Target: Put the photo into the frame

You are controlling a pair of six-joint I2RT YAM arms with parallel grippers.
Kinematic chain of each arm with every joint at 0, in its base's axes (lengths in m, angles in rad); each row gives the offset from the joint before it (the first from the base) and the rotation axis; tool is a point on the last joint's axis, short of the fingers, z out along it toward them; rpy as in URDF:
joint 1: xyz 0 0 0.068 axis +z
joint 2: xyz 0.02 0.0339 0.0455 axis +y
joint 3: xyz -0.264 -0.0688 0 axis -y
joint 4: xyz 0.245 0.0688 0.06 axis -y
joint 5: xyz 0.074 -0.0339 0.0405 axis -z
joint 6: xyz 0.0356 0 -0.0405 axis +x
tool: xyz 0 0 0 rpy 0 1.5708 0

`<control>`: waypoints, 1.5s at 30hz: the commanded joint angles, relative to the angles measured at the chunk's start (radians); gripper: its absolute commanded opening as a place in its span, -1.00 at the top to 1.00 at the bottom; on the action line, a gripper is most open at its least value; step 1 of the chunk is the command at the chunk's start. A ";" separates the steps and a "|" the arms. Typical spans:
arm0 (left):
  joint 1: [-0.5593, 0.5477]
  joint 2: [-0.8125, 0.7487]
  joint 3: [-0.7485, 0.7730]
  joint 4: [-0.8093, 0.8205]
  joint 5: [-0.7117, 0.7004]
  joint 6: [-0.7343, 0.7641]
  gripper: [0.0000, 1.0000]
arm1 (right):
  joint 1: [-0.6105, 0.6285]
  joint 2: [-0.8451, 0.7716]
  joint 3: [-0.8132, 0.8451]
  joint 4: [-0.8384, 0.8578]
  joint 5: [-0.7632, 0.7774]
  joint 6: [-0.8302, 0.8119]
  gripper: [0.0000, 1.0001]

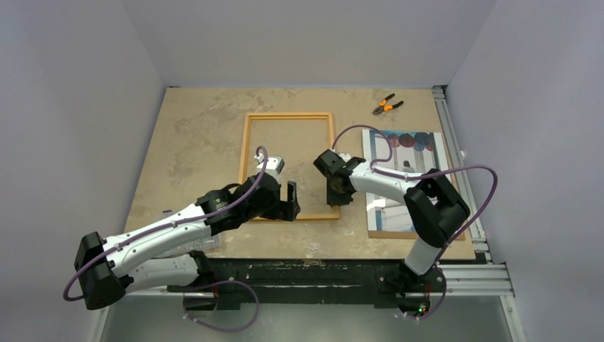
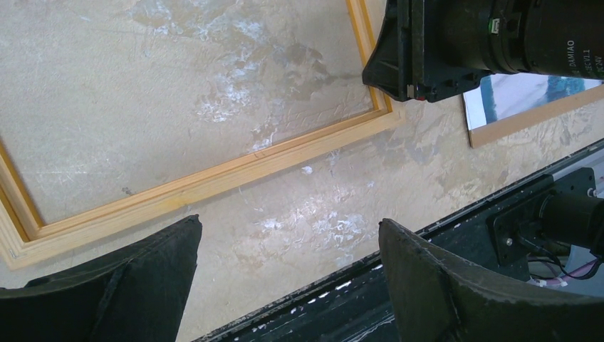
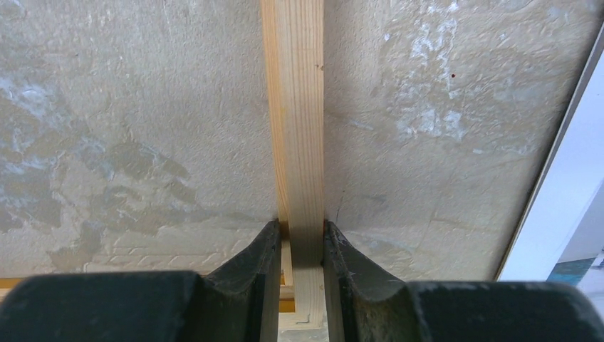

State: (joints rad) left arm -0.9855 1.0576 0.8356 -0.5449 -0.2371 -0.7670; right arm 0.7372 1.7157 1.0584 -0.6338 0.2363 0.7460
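The frame lies flat on the table, pale wood side up. My right gripper is shut on its right rail near the near right corner; in the right wrist view the rail runs between the two fingers. My left gripper is open and empty over the near rail, its fingers above bare table just beyond the rail. The photo lies on a brown backing board to the right of the frame, partly under the right arm. Its corner also shows in the left wrist view.
Orange-handled pliers lie at the far right of the table. A metal rail runs along the right edge, and the black base bar along the near edge. Grey walls enclose the table.
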 commanded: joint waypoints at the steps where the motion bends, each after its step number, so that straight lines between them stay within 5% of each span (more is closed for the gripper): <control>1: -0.007 -0.006 -0.004 0.012 -0.008 -0.006 -0.83 | -0.011 0.001 0.011 -0.009 0.025 -0.020 1.00; 6: -0.007 -0.002 -0.006 0.009 -0.010 -0.007 -0.83 | -0.011 0.004 -0.013 0.026 -0.016 -0.032 1.00; 14: -0.007 -0.002 -0.004 0.007 -0.011 -0.009 -0.83 | -0.011 -0.057 -0.014 0.026 -0.017 -0.052 -0.21; 22: -0.008 0.014 -0.007 0.022 0.005 -0.009 -0.84 | -0.019 -0.171 -0.045 0.023 -0.015 -0.053 -0.77; 30: -0.008 0.082 -0.007 0.126 0.094 -0.020 -0.88 | -0.110 -0.337 -0.121 -0.012 -0.016 -0.067 -0.89; 45: -0.011 0.224 -0.002 0.350 0.298 -0.070 -0.90 | -0.566 -0.434 -0.297 -0.022 -0.144 -0.189 -0.91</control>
State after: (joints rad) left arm -0.9890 1.2617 0.8356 -0.2955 -0.0101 -0.8112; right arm 0.2283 1.2808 0.7887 -0.6533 0.1387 0.6003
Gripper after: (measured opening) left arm 0.946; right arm 0.957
